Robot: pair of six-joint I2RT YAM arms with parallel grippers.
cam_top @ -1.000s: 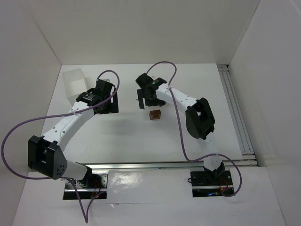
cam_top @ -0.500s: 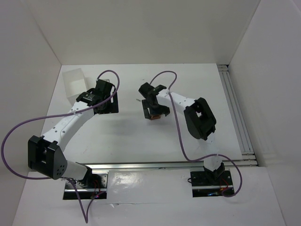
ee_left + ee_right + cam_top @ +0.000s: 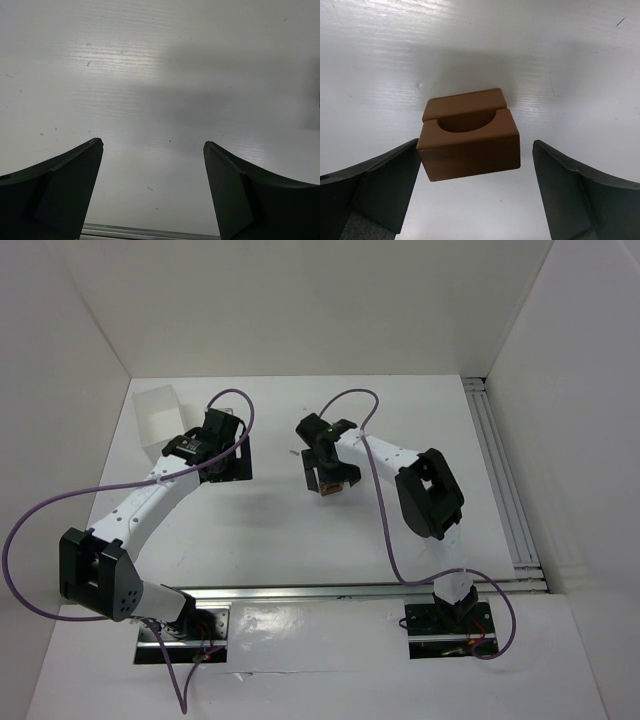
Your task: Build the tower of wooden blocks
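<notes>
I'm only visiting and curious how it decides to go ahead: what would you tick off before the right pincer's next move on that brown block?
1. Right pincer open: ok.
2. Wood block between its fingers: ok.
3. Block centred in the gap: not ok, it sits close to one finger, with clear space by the other.
4. Left pincer open and empty, away from the block: ok.
5. Whether that is one block or two stacked: cannot tell.
</notes>
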